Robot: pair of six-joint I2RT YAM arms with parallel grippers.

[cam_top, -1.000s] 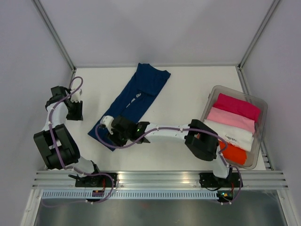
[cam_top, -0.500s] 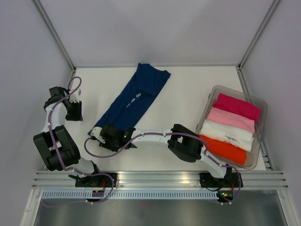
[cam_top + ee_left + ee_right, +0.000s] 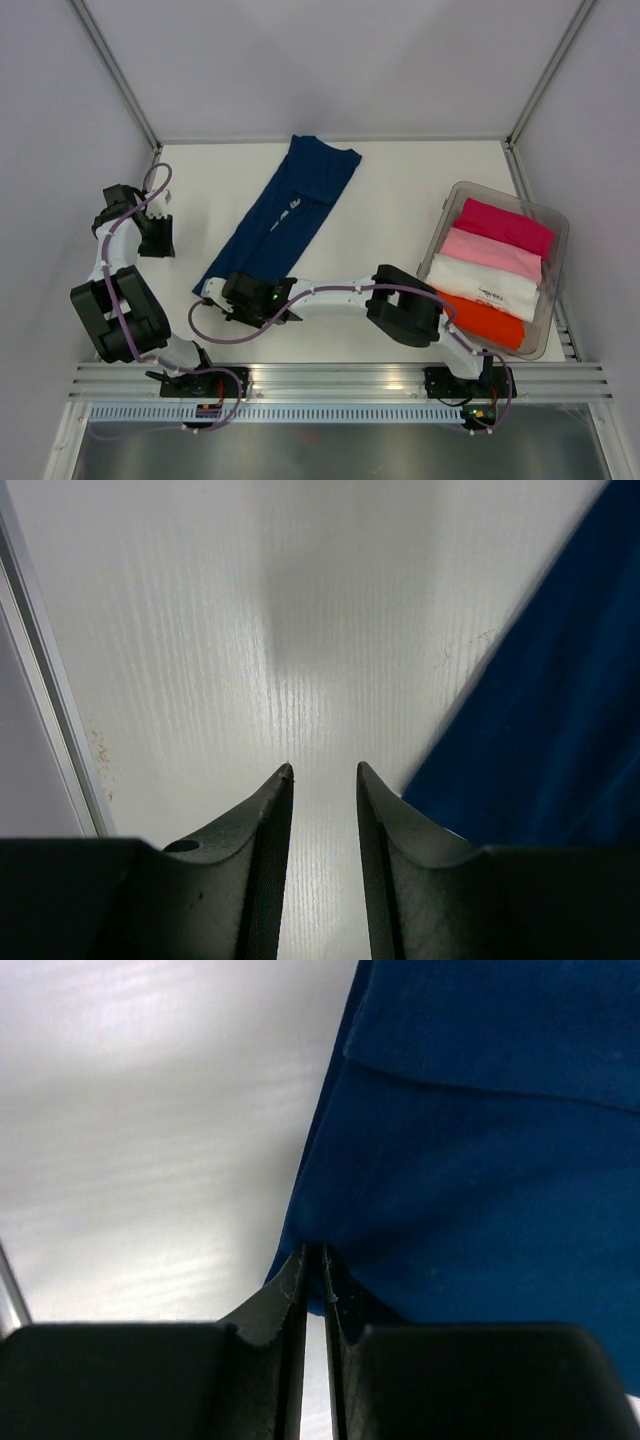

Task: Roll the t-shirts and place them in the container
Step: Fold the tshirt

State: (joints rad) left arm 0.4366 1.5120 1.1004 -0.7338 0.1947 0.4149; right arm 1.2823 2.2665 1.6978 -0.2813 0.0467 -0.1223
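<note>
The right hand (image 3: 312,1255) had its fingers pressed almost together, only a thin slit between them, pinching the near right corner of the navy t-shirt (image 3: 480,1160). The left hand (image 3: 323,770) was slightly parted and held nothing, above bare tabletop (image 3: 250,630) with the shirt's edge just to its right and the frame rail (image 3: 45,700) close on its left.

From above, the navy t-shirt (image 3: 285,215) lay as a long diagonal strip from far centre to near left. Wide bare tabletop separated it from the bin (image 3: 556,290) at the right edge, which held magenta (image 3: 505,225), pink (image 3: 490,252), white (image 3: 480,285) and orange (image 3: 485,320) shirts.

A second before, the right hand (image 3: 215,293) had hovered higher over nearly the same spot – it had since come down to that corner. The left hand (image 3: 155,235) had barely shifted.
</note>
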